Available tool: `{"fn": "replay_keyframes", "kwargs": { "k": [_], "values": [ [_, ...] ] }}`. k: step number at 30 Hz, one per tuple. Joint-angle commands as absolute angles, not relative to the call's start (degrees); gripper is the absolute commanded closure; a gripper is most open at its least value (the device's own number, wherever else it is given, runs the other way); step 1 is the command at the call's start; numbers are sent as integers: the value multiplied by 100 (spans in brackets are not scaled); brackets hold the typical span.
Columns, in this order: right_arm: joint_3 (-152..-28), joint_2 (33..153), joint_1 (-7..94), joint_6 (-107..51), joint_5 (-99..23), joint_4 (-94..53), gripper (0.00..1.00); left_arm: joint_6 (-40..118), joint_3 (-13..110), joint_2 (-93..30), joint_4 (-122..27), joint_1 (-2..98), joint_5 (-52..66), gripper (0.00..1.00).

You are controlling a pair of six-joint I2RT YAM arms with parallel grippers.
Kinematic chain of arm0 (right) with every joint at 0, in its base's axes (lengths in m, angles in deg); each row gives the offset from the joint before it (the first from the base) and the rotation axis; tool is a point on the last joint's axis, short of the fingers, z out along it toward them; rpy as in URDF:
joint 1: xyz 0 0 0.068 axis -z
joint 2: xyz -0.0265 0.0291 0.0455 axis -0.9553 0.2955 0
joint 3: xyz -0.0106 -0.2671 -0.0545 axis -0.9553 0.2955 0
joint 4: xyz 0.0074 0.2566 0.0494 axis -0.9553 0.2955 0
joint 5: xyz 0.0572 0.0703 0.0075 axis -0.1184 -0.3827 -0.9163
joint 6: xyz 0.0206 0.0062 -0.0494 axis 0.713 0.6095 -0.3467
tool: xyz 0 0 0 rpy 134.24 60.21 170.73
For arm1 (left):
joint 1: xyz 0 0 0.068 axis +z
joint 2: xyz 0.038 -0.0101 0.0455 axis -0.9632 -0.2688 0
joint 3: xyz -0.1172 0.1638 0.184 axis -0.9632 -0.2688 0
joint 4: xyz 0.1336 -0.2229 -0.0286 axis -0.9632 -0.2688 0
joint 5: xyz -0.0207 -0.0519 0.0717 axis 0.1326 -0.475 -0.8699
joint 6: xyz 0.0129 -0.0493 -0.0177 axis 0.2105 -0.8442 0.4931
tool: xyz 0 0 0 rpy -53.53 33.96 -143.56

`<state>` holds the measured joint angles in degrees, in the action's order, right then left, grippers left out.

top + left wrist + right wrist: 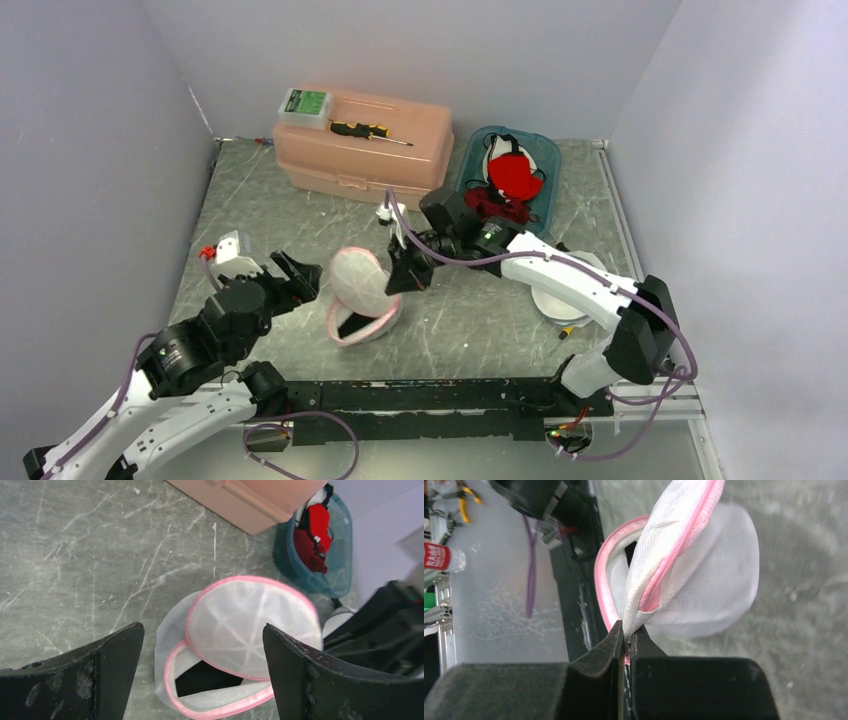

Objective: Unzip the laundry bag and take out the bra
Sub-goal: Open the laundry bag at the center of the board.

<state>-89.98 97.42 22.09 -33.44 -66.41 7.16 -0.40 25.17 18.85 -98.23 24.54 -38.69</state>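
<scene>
The left gripper (201,632) is hanging with its jaws spread wide. Nothing is standing between them and the laundry bag (240,625) just ahead, whose unzipped mouth is gaping toward it. To that gripper's left, bare table (75,555) is lying open for a pass. On the bag's far side the right gripper (405,275) is pinching the raised zipper edge, and its arm is closing off that flank. Beyond both, the pink toolbox (365,150) and the teal bin (540,165) are walling off the back.
</scene>
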Motion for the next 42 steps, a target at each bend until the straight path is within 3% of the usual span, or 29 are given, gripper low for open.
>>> {"fn": "replay_keyframes", "kwargs": {
  "k": [1, 11, 14, 17, 21, 26, 29, 34, 38, 42],
  "values": [
    [-7864, 9573, 2538, -3126, -6502, 364, 100, 113, 2097, 1859, -9440, 2441, -3582, 6],
    [-7137, 9272, 2910, -3018, -5608, 771, 100, 270, 1433, 1162, -8949, 2442, -2489, 6],
    [-7055, 9018, 2911, -2895, -5263, 901, 83, 402, 1426, 883, -8886, 2444, -2194, 6],
    [-6967, 8635, 2910, -2717, -5019, 987, 55, 557, 1475, 536, -8900, 2439, -1950, 6],
    [-6927, 8034, 2898, -2380, -4627, 1113, 38, 657, 1425, 246, -8636, 2452, -1636, 6],
    [-6796, 7126, 2740, -1572, -4241, 472, 37, 570, 1440, 70, -8583, 2449, -1787, 10],
    [-6782, 7091, 2001, -1147, -3738, -202, 38, 334, 1356, 142, -8735, 2457, -1977, 13],
    [-7313, 8221, 1001, -1207, -2267, -397, 38, 77, 1241, 340, -8879, 2546, -2399, 11],
    [-7006, 8822, 926, -1151, -2159, -1490, 41, 208, 1342, 229, -8850, 2876, -2396, 11],
    [-6986, 9551, 820, -1194, -2038, -1794, 48, 445, 1303, -66, -8461, 3380, -1585, 17]
  ]
}}
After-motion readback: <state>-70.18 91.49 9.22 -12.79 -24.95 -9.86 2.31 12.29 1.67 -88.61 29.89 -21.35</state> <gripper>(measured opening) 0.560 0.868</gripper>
